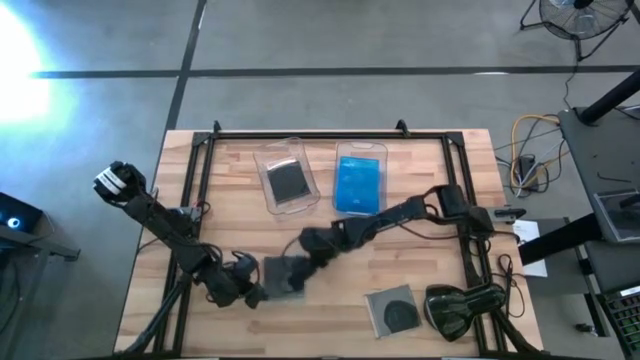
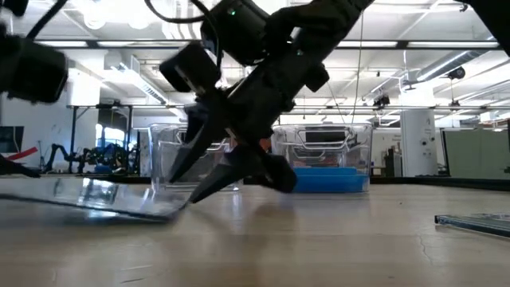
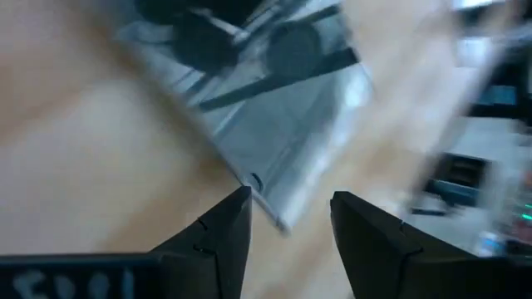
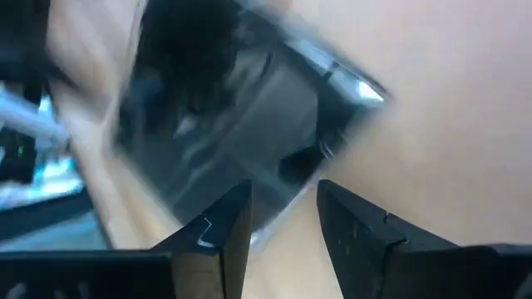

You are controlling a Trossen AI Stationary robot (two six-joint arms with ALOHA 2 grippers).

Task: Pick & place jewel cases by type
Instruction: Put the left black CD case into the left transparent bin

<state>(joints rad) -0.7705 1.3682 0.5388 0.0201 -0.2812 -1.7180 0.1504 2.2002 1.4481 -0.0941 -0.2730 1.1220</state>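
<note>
Bare tabletop point(image 1: 420, 260) around grey case point(image 1: 284, 277) — both fingers are at one edge.

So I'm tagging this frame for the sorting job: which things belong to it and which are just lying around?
Job:
dark case between both grippers
left gripper
right gripper
grey case near the table's front
bin with dark case
bin with blue cases

Lying about:
black curved device

Dark jewel case point(image 1: 284, 276) near table point(image 1: 420, 270) front edge: partly hidden by both grippers, contact unclear. Wrist views motion-blurred; case edges smeared.
</note>
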